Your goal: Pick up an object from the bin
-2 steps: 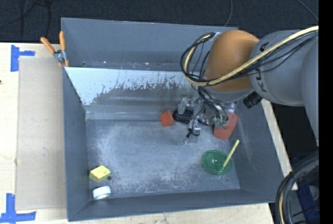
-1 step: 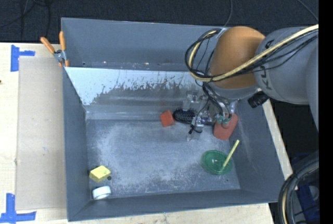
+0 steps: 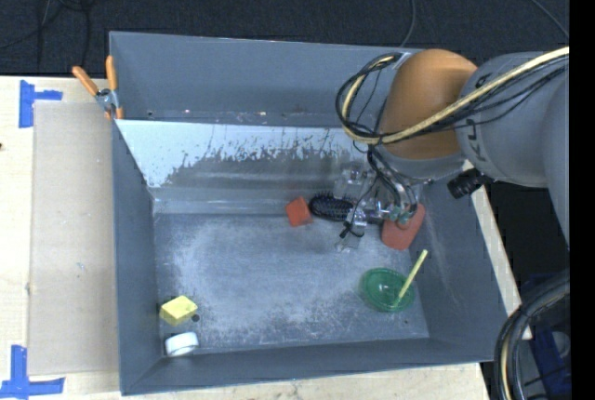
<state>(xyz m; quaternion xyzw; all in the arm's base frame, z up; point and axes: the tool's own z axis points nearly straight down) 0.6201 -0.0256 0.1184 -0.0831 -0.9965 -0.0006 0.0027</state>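
Gripper (image 3: 358,223) near the far wall of grey bin (image 3: 130,231), claw state unclear, black brush (image 3: 327,206) and red block (image 3: 403,233) beside, open speckled floor (image 3: 242,277) leftward.

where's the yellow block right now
The yellow block lies on the bin floor near the camera view's lower-left corner, just above a white cap.
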